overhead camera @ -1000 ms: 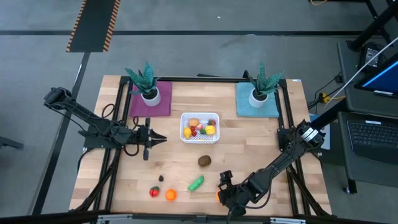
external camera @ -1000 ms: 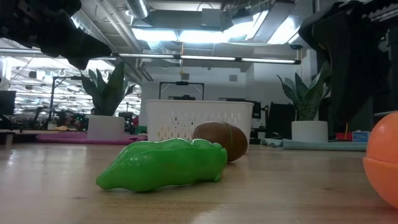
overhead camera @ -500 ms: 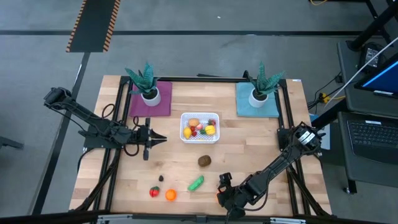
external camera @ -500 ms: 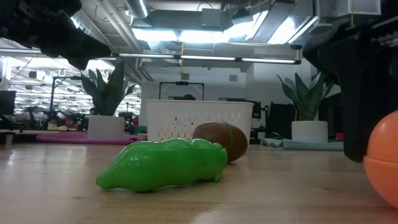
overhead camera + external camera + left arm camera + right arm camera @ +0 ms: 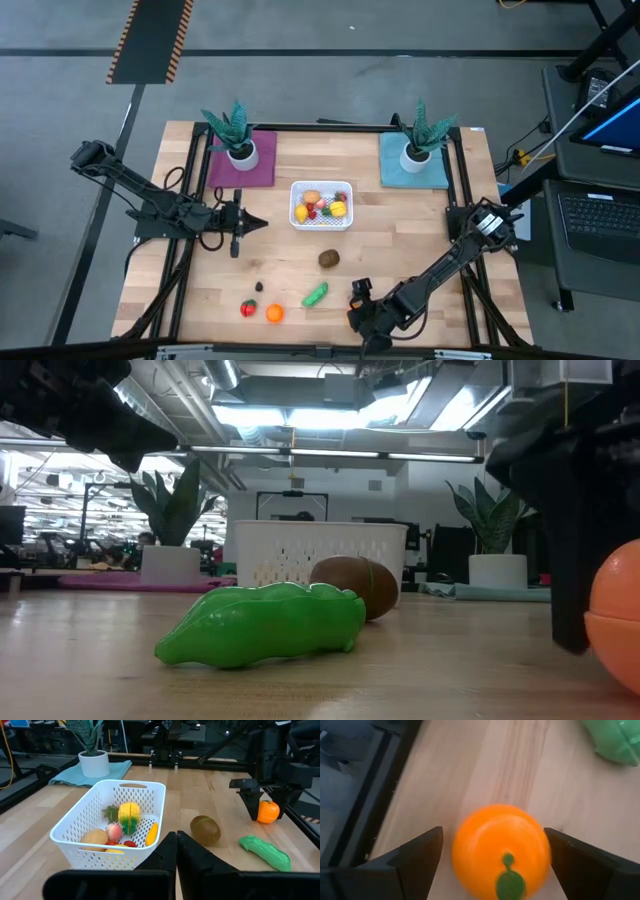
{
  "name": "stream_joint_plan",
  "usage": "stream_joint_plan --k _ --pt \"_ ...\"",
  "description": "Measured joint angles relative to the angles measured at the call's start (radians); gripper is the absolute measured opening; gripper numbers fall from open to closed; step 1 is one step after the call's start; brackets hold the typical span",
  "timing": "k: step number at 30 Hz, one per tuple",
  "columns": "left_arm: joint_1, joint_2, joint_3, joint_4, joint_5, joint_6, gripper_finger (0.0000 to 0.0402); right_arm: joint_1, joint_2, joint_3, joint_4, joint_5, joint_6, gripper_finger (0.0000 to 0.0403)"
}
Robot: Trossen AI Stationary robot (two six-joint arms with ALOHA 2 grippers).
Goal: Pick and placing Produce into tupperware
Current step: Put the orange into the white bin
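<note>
- Dropping lower than 1 second ago, the right gripper (image 5: 492, 852) now straddles the orange toy fruit (image 5: 501, 851) at the table's near edge, fingers spread apart, 1 on each side, not yet touching.
- Smooth orange ball with a green stem spot.
- White perforated tupperware (image 5: 321, 205) at table centre holds several pieces.
- Left gripper (image 5: 252, 223) waits beside it, fingers together.
- No readable writing.

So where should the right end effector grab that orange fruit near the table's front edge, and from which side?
Grip the orange fruit across its round middle, coming straight down from above. It sits stem-up on the table, and the right end effector already straddles it, open, one finger on each side. The sides look bare, with the green pea pod well apart.
</note>
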State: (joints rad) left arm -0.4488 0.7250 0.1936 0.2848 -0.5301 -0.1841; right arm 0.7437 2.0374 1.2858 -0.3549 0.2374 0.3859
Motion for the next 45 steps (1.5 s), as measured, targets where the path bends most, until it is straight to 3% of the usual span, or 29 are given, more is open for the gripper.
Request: stream_joint_plan --k 12,26,45 --pt "0.000 0.000 0.000 0.000 0.000 0.000 0.0029 -0.002 0.012 0.000 0.014 -0.003 -0.001 0.0335" --pt "0.000 0.000 0.000 0.000 0.000 0.000 0.0055 -0.007 0.014 0.000 0.027 -0.005 0.003 0.0253" --pt "0.000 0.000 0.000 0.000 0.000 -0.024 0.0077 -0.008 0.014 0.000 0.028 0.010 0.056 0.0252"
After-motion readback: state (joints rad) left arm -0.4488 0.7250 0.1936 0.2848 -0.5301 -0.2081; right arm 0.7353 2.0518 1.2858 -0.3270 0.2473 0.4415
